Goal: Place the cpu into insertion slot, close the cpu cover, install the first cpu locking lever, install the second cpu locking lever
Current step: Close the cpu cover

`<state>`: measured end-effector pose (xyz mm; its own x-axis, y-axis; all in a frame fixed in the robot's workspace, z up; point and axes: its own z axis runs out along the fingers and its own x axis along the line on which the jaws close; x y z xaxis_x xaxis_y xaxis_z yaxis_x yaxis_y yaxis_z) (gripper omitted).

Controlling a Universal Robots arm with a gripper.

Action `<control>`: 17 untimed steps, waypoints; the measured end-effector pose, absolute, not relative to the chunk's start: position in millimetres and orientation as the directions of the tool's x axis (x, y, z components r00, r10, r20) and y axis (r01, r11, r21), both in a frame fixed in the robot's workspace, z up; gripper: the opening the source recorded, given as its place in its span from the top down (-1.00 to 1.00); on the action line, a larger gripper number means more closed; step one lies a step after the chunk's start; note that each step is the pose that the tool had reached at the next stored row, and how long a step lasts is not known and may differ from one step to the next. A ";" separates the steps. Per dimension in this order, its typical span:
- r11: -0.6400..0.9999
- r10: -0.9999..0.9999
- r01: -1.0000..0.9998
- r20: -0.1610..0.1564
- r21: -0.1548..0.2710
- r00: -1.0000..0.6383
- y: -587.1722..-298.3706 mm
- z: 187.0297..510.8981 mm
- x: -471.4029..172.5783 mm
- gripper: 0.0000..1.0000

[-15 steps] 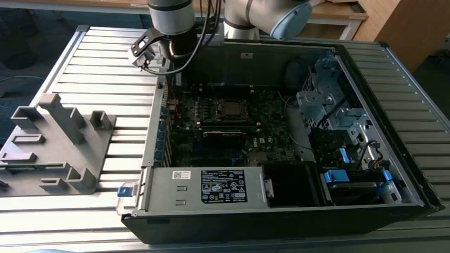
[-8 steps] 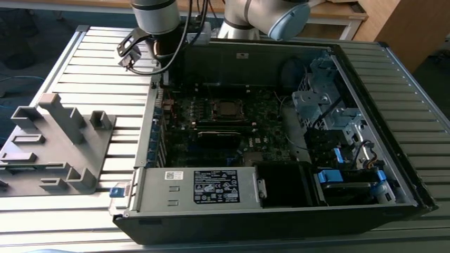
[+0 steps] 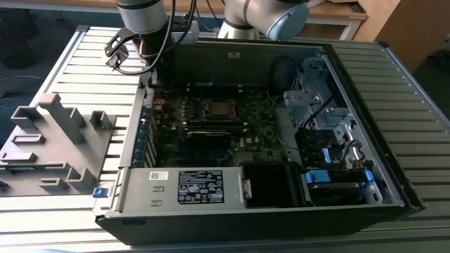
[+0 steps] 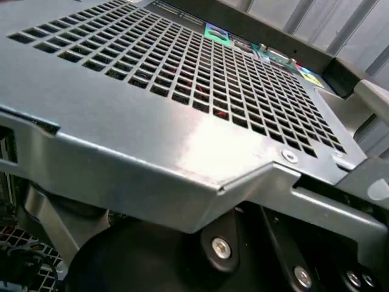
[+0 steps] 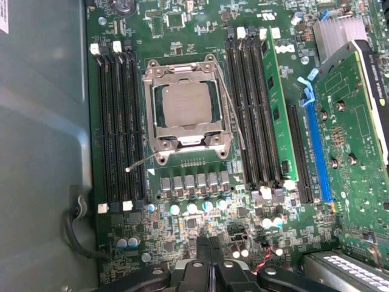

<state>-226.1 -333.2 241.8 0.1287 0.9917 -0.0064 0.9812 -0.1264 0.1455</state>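
In the first wrist view the cpu [image 5: 186, 104] lies flat in the insertion slot [image 5: 159, 141], its silvery top showing. The cpu cover [image 5: 149, 79], a silvery frame, lies down around it. One thin wire locking lever [image 5: 234, 115] runs slanted along one side of the socket. A second lever [image 5: 141, 162] sticks out from the opposite corner, its tip over the memory slots. My gripper [image 5: 209, 258] hangs apart from the socket, its black fingers together with nothing between them. In the exterior view the socket [image 3: 218, 108] sits mid-board and the arm's wrist [image 3: 140, 26] is over the case's rear corner.
The open computer case [image 3: 365, 121] lies on a slatted metal table [image 3: 84, 68]. A grey fixture [image 3: 56, 137] stands at the exterior view's left. Memory slots [image 5: 118, 121] and a green memory stick [image 5: 276, 109] flank the socket. A perforated case wall [image 4: 182, 73] is close in the second wrist view.
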 end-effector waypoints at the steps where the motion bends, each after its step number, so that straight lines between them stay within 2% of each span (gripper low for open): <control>1: -0.127 0.992 0.981 -0.006 0.145 0.129 -333.2 241.8 -226.8 0.79; 17: -0.127 0.992 0.981 -0.006 0.146 0.129 -333.2 241.2 -206.1 0.79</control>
